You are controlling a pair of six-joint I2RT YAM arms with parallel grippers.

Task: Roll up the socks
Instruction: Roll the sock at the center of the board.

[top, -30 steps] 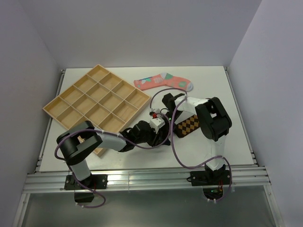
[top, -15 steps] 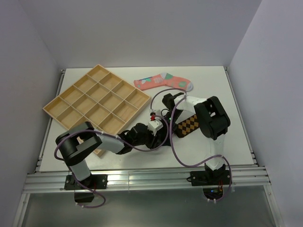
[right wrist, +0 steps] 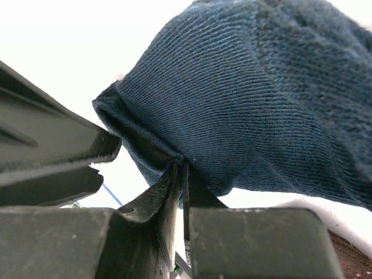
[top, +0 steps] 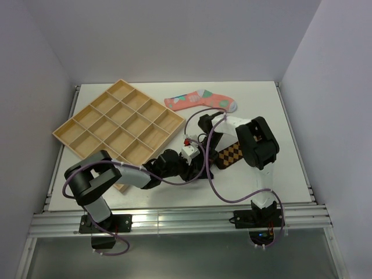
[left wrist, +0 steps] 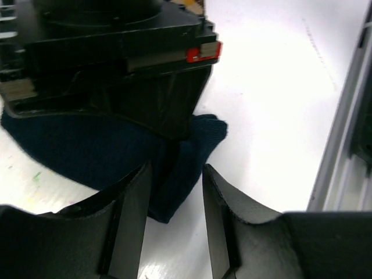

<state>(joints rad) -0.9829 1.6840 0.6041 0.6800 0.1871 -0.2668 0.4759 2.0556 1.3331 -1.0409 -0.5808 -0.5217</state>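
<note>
The dark navy sock [right wrist: 250, 93] lies bunched on the white table, and my right gripper [right wrist: 183, 165] is shut on its folded edge. My left gripper [left wrist: 174, 174] faces it from the other side. Its jaws stand open, with a corner of the navy sock [left wrist: 87, 151] lying loose between them. From above, both grippers meet at mid-table and hide this sock. The brown-and-orange diamond sock [top: 231, 154] lies just right of them, partly under the right arm. The pink sock [top: 200, 100] with teal and white patches lies flat at the back.
A wooden tray [top: 119, 125] with several compartments sits at an angle on the left half of the table. The metal rail [top: 174, 218] runs along the near edge. Purple cables loop from both arms over the middle.
Both arms have drifted slightly left, uncovering a little more of the diamond sock. The grips look unchanged.
</note>
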